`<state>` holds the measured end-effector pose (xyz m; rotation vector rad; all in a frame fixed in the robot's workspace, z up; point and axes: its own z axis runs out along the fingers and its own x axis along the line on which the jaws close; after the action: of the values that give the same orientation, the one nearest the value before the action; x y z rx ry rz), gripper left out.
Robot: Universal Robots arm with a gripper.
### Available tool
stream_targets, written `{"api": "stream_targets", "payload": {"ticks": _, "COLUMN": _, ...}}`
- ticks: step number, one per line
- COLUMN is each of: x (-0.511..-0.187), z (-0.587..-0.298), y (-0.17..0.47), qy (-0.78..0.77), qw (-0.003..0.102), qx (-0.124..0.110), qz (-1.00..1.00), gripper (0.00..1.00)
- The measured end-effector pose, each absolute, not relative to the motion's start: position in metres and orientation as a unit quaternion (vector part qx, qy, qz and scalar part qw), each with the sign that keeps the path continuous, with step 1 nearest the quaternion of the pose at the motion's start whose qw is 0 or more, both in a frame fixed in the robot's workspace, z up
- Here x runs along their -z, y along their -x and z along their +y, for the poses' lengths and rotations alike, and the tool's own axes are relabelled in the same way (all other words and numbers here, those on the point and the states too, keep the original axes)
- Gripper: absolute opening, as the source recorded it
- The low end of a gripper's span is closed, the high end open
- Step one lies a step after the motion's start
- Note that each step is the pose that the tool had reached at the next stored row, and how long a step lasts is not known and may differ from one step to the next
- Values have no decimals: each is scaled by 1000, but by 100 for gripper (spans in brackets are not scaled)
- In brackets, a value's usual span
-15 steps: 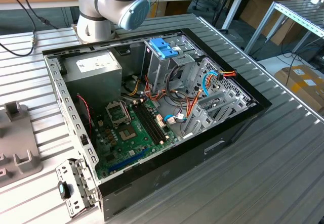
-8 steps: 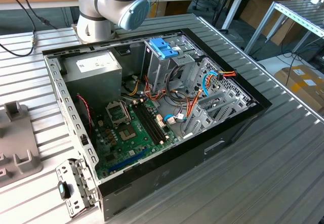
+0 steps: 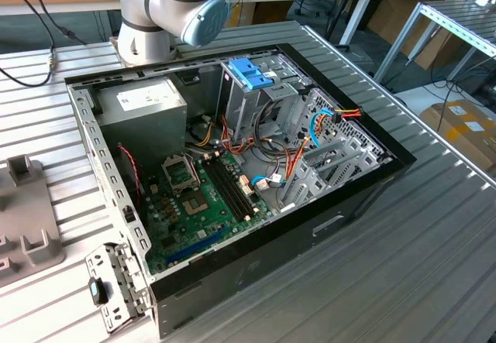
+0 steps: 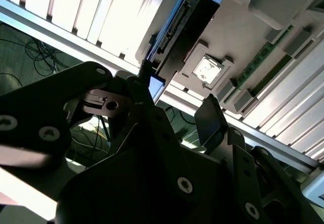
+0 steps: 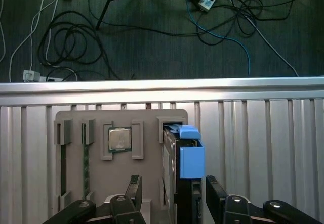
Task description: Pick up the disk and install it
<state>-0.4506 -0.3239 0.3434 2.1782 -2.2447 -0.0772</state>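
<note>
So the disk [image 5: 185, 168] is standing on its edge in a slot of the gray holder [image 5: 147, 128], dark drive body with the bright blue carrier wrapped around it. It isn't in the PC case [image 3: 310, 234]. The gripper [image 5: 173, 181] is right at the disk with its claw released: one of the fingers [image 5: 134, 191] sits on each side of the drive, and in the first wrist view there's a visible gap between finger and drive on both sides, so nothing is grasped. The second wrist view shows the same straddle from a lower angle.

A CPU [image 5: 120, 139] lies in the holder just beside the disk, between it and a memory stick [image 5: 63, 163]. The holder rests on a ribbed metal table [image 5: 253, 148], with cables [image 5: 66, 47] on the floor past its edge.

In the exterior view the case lies open mid-table with the motherboard [image 3: 201, 196] exposed. The arm's base [image 3: 167, 10] is at roughly 11 o'clock from the case, and the gray holder is at about 9 o'clock (the exterior view's left edge). The tall drive cage [image 3: 252, 107] stands toward 12 o'clock inside the case.
</note>
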Motion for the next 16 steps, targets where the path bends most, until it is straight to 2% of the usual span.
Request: {"api": "stream_targets", "payload": {"ticks": 16, "x": -337, "z": -322, "y": 451, "qy": -696, "qw": 6, "qx": 25, "qz": -717, "gripper": 62}}
